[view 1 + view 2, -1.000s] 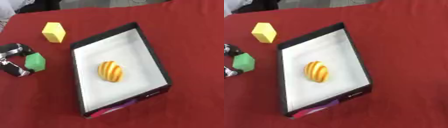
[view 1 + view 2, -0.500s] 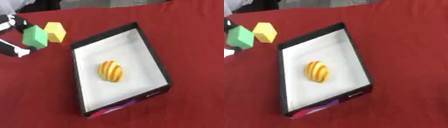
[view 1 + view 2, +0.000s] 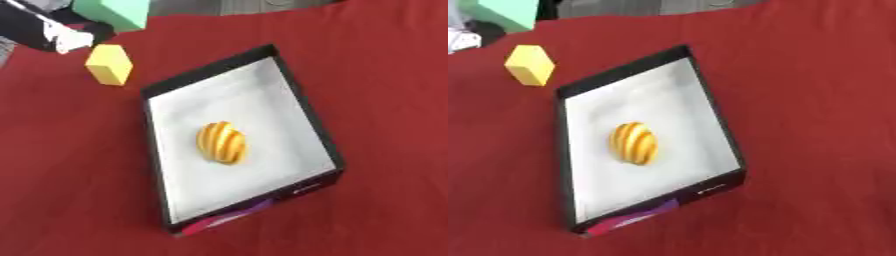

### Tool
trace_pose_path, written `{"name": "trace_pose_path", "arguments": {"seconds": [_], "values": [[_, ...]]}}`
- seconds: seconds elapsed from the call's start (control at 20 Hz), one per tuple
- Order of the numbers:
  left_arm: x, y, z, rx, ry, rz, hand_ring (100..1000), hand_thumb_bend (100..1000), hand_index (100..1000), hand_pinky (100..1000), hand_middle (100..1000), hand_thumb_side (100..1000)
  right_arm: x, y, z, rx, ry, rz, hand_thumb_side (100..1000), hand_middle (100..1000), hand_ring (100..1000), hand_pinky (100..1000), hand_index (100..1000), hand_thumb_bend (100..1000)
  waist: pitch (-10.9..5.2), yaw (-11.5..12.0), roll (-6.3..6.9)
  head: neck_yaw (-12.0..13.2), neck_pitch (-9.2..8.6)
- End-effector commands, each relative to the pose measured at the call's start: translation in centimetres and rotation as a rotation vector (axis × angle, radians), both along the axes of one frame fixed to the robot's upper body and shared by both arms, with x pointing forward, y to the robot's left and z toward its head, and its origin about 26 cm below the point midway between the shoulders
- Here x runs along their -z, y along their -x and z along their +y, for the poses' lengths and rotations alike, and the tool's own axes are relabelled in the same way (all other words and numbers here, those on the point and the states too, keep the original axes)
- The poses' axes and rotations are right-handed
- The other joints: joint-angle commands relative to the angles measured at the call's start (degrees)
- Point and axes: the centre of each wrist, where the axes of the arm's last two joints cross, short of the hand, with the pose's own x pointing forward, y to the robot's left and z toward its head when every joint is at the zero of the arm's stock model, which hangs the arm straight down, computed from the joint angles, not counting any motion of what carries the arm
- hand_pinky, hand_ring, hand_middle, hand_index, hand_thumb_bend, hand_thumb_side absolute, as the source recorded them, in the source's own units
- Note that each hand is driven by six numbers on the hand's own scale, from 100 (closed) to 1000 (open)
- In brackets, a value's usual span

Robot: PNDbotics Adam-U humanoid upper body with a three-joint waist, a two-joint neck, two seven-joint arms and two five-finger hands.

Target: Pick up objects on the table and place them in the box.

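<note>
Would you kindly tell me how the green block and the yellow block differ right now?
The green block is held up by the left hand at the top left edge; the yellow block rests on the red table beside the box. The green one looks larger. Both are outside the box.

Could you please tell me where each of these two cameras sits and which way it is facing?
Left eye view: in the robot's head, looking down at the box; the left robot hand holds a green block at the upper left.
Right eye view: beside it, same downward look; the hand shows only at the corner.
Both share the box, the striped object and the yellow block.
</note>
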Motion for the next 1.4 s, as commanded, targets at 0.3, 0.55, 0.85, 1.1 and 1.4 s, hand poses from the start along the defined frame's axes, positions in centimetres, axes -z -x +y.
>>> {"name": "trace_pose_path", "arguments": {"seconds": [0.3,0.55,0.85,1.1,1.4], "values": [[2.5,-3.6,-4.4,0.035,-0.248,0.077,672,415,690,722,623,100,-1.8,0.2,-1.0,0.030,-0.004,-0.079,491,728,1000,966,810,100,-2.40,-0.79,0.31,0.45,-0.16],[6.0,-6.2,-6.4,0.044,-0.360,0.142,674,378,699,717,633,100,-2.1,0.0,-1.0,0.012,-0.006,-0.087,490,727,1000,966,810,100,-2.39,-1.37,0.48,0.44,-0.36],[8.6,-7.8,-7.6,0.056,-0.420,0.184,743,429,805,766,723,128,-2.2,-0.1,-1.0,-0.001,-0.003,-0.083,489,726,1000,966,809,100,-2.42,-1.60,0.57,0.65,-0.23],[9.2,-8.3,-7.1,0.015,-0.436,0.176,851,648,924,864,844,499,-2.1,0.0,-0.9,-0.003,-0.001,-0.077,485,725,1000,966,809,100,-2.44,-1.36,0.54,0.82,0.11],[8.1,-7.9,-6.7,-0.010,-0.329,0.128,859,641,930,869,852,546,-1.7,0.1,-0.9,0.001,0.000,-0.065,482,725,1000,966,808,100,-2.42,-0.76,0.27,0.85,0.24]]}}
